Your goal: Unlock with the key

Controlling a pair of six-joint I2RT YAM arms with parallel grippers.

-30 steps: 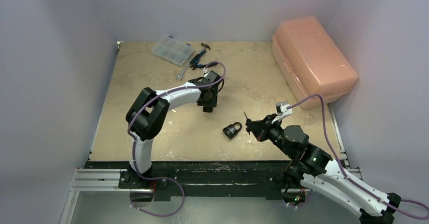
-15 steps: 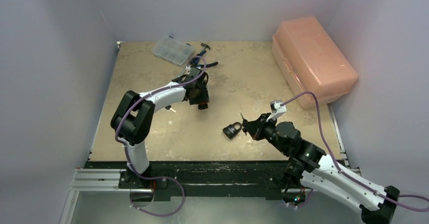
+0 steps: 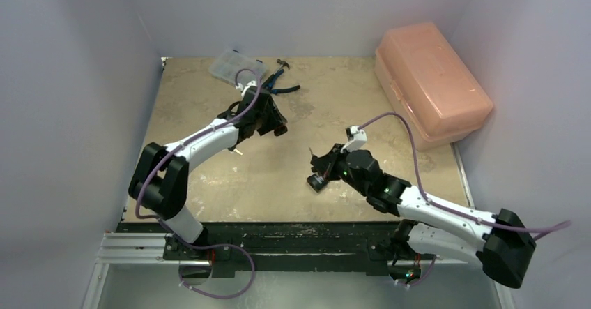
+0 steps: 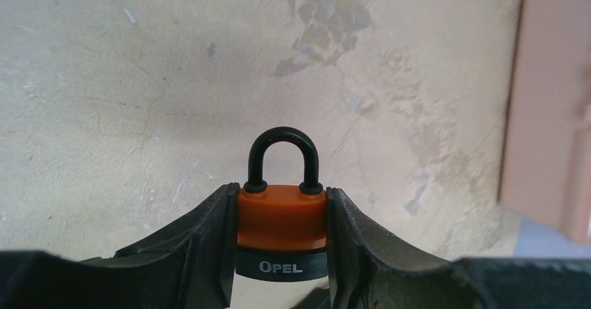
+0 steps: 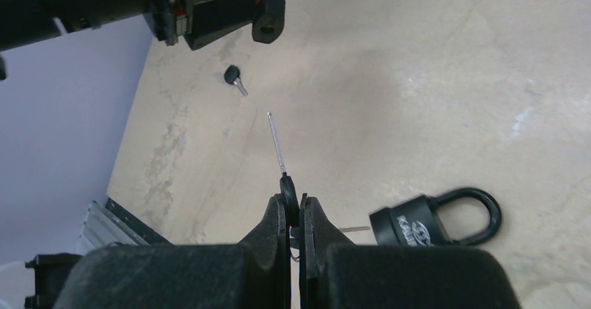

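Observation:
An orange padlock (image 4: 282, 218) with a black shackle and a black base band is clamped by its sides in my left gripper (image 4: 282, 192), shackle pointing away from the wrist. In the top view the left gripper (image 3: 274, 125) hangs over the table's back middle. My right gripper (image 5: 293, 203) is shut on the black head of a key (image 5: 278, 141), whose thin blade points toward the left gripper and the orange padlock (image 5: 269, 14). In the top view the right gripper (image 3: 318, 163) is just above a black padlock (image 3: 318, 182).
The black padlock (image 5: 435, 218) lies flat on the table right of my right fingers. A loose black-headed key (image 5: 235, 77) lies near the left arm. At the back stand a clear organiser box (image 3: 237, 65) and pliers (image 3: 280, 86). A pink box (image 3: 432, 93) fills the right side.
The left arm rose and moved slightly toward the back, carrying the orange padlock. The right arm moved left with the key and now stands over the black padlock.

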